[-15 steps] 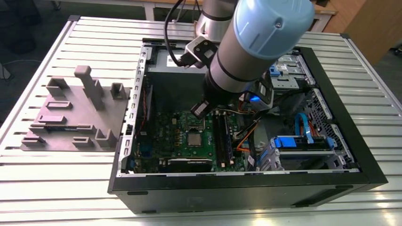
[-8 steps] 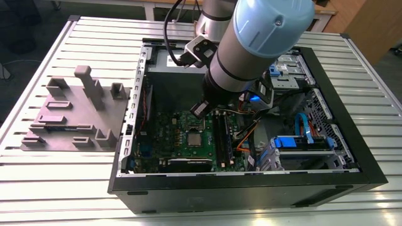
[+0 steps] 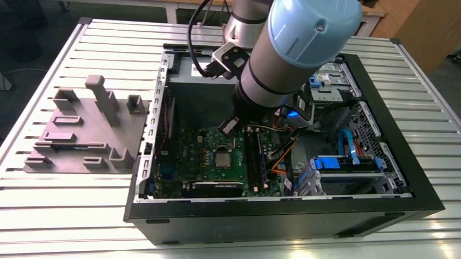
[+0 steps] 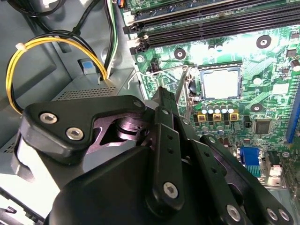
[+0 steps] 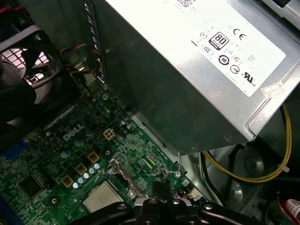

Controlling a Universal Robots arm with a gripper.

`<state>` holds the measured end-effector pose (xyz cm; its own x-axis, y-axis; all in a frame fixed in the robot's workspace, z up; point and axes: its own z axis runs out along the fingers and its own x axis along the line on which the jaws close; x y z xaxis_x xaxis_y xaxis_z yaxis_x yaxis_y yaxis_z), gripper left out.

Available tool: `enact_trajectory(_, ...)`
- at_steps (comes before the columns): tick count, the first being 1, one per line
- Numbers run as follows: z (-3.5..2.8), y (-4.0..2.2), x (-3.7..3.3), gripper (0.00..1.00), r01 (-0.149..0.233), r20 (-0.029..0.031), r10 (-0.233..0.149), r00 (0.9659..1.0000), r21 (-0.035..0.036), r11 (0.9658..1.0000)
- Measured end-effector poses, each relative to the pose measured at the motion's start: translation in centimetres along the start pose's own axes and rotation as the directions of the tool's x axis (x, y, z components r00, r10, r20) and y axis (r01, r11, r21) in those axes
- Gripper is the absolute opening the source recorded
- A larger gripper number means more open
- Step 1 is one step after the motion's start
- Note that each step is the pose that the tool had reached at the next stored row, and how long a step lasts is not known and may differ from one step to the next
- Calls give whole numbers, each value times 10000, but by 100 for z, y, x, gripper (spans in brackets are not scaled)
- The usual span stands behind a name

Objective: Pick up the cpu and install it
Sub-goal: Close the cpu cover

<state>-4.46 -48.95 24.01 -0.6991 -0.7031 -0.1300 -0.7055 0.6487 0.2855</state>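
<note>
The cpu is a small square chip with a shiny silver top. It lies flat in the socket of the green motherboard inside the open computer case, and both wrist views show the cpu. My gripper hangs inside the case just above the board, a short way from the socket on the power supply's side. Its fingers look shut with nothing between them, so the gripper ends in a narrow tip. A thin metal socket lever stands raised right beside that tip.
A grey plastic block tray sits on the slatted table at the exterior view's left. The grey power supply rises close behind the gripper. Yellow cables, black memory slots, a fan and blue drive brackets crowd the case.
</note>
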Motion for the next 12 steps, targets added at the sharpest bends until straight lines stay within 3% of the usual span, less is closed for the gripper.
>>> enact_trajectory(6,-6,-13,14,11,1,-3,-1,10000,2,10000)
enact_trajectory(12,-20,-44,48,11,-7,-64,8,10000,62,10000)
